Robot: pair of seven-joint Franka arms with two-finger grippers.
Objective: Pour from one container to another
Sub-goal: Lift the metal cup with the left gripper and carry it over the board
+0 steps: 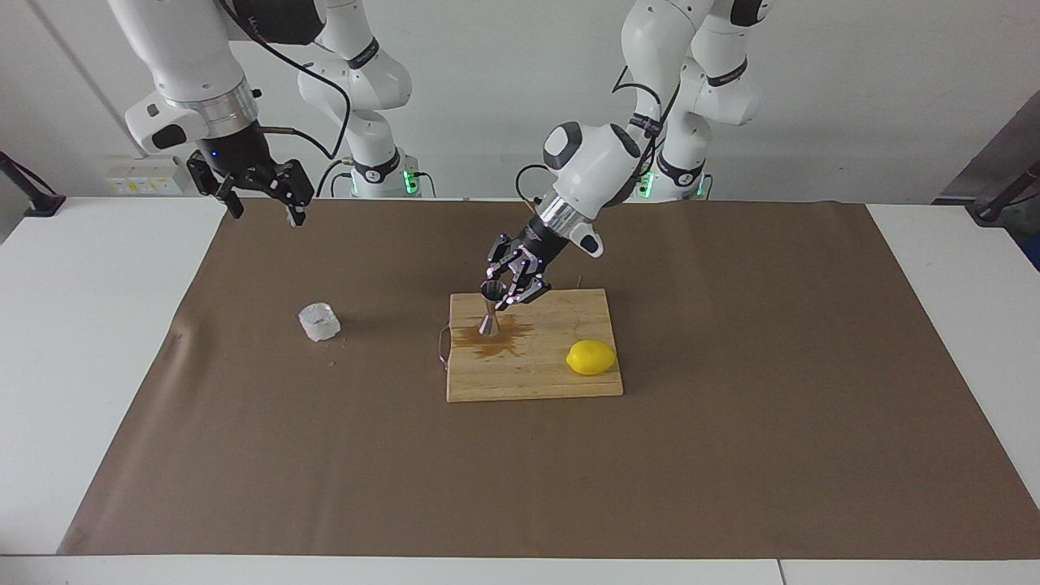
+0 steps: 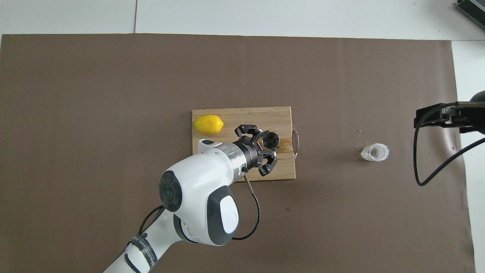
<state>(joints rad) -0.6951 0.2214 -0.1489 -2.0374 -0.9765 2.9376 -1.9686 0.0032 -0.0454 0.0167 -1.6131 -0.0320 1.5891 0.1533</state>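
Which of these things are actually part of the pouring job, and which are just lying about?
Part of the job: translucent cup; steel jigger, held by the left gripper.
Lying about: lemon; cutting board with a brown stain.

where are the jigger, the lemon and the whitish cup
jigger (image 1: 490, 309): facing view, on its narrow waist
lemon (image 2: 208, 124): overhead view, middle of its yellow skin
whitish cup (image 1: 318, 322): facing view, on its crinkled wall
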